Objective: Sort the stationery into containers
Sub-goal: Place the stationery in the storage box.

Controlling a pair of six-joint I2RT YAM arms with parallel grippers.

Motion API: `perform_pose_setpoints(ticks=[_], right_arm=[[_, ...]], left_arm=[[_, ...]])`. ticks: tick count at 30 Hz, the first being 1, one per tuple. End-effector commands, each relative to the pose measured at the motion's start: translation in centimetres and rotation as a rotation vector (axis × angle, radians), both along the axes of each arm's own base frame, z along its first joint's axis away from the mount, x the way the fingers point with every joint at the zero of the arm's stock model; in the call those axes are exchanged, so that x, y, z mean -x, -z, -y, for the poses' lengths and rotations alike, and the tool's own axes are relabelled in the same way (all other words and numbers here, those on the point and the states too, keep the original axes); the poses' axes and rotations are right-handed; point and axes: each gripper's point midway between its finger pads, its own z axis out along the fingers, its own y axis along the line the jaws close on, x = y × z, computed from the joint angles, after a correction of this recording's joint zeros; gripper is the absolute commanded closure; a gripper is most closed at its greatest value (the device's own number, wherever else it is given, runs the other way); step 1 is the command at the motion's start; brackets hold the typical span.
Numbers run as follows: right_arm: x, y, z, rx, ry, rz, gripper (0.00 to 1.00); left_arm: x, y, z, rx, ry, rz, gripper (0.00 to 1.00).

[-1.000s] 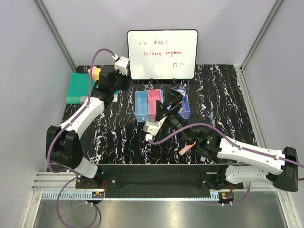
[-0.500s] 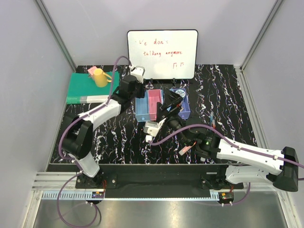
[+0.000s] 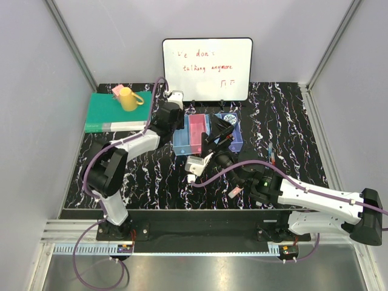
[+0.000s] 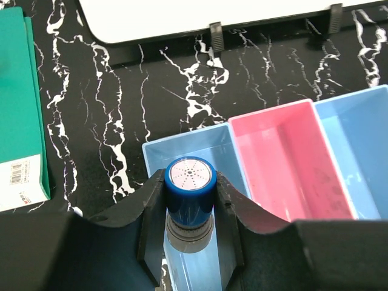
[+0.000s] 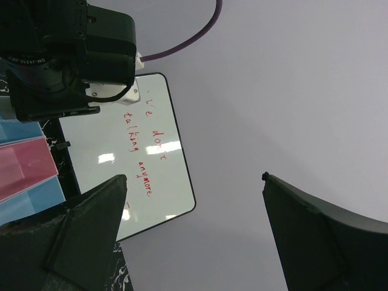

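My left gripper [image 3: 175, 123] is shut on a blue-capped marker [image 4: 190, 187], held upright over the leftmost blue bin [image 4: 200, 140] of the row of containers [image 3: 189, 134]. The pink bin [image 4: 285, 154] and another blue bin [image 4: 357, 151] lie to its right. My right gripper [image 3: 220, 131] is open and empty, raised over the right end of the row and tilted up toward the whiteboard [image 5: 139, 163]. A round blue-white patterned roll [image 3: 227, 117] sits at the purple bin [image 3: 236, 138]. A short pink marker [image 3: 235, 192] and thin pens [image 3: 270, 154] lie on the table by the right arm.
A green book [image 3: 109, 115] with a yellow mug [image 3: 127, 98] on it lies at the back left; the book's edge shows in the left wrist view [image 4: 18, 109]. A whiteboard [image 3: 207, 68] stands behind the bins. The black marbled table [image 3: 151, 176] has grey walls on both sides.
My left arm has swung right from the mug and green book to the bins, carrying the blue-capped marker. The right arm has barely moved.
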Motion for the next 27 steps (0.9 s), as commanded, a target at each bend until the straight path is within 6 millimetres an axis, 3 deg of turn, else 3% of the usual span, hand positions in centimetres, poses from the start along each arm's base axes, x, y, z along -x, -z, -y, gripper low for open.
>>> perform_pose_setpoints(ticks=[1,27], right_arm=[[0.4,-1.2,0.8,-0.064,0.005,0.006,0.00],[0.3,-1.4,1.0,-0.071,0.005,0.014,0.00]], left_arm=[[-1.6,-1.0,-0.1,0.046,-0.065,0.068,1.00],[-1.4,2.6,2.4,0.127,-0.025,-0.021,1.00]])
